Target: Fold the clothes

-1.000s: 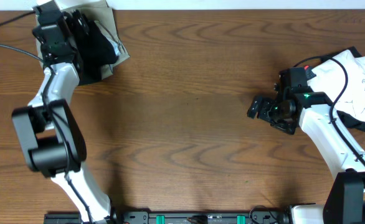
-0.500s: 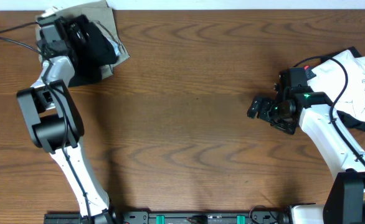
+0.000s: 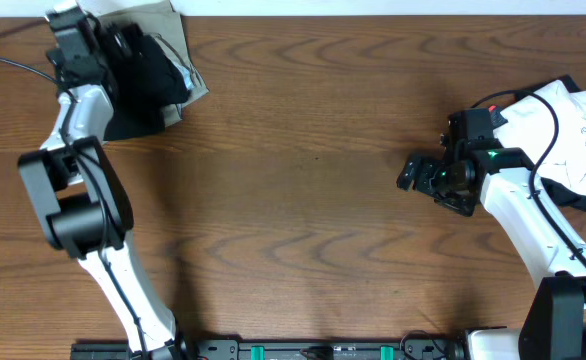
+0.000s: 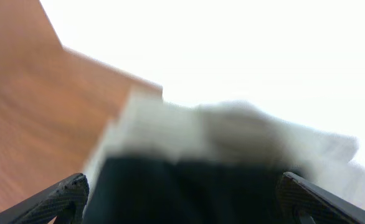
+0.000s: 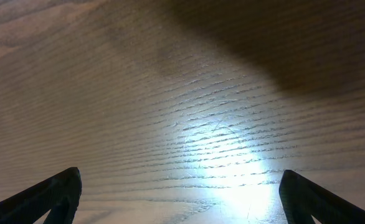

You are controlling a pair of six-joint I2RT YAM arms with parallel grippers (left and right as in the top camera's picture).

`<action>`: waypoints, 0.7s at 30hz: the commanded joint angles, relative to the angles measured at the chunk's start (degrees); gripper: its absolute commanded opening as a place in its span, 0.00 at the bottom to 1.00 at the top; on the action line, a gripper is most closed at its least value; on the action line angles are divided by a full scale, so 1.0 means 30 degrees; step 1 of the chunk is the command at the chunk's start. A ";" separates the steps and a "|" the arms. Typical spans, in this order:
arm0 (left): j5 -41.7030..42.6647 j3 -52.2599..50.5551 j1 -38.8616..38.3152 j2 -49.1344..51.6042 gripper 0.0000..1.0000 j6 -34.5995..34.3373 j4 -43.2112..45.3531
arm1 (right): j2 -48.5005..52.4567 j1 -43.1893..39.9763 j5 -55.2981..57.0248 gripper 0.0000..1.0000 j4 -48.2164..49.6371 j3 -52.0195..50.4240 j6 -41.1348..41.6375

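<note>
My right gripper (image 3: 413, 172) sits at 3 o'clock, jaws wide, empty, over the bare wooden surface (image 3: 303, 200). Beside its arm lies a white printed top (image 3: 573, 125); I cannot read the print. At 11 o'clock my left gripper (image 3: 131, 45), jaws wide, hangs over a black garment (image 3: 158, 85) lying on a khaki piece (image 3: 163, 15).

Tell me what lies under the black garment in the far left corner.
A khaki-olive piece, its edges showing past the black garment on the far and right sides. Its middle, and anything else beneath, is covered.
</note>
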 commanded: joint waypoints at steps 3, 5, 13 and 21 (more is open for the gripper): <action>0.0080 0.0146 -0.0532 -0.1749 0.98 0.0109 0.0277 | -0.0248 -0.0160 0.0124 0.99 -0.0022 0.0328 -0.0146; 0.0087 0.0146 -0.0699 -0.1348 0.98 0.0109 0.0284 | -0.0248 -0.0160 0.0124 0.99 -0.0022 0.0328 -0.0146; 0.0073 0.0146 -0.0911 0.1311 0.98 0.0102 0.0685 | -0.0248 -0.0160 0.0124 0.99 -0.0022 0.0328 -0.0146; 0.0073 0.0146 -0.0874 0.3016 0.98 0.0102 0.0364 | -0.0248 -0.0160 0.0124 0.99 -0.0022 0.0328 -0.0146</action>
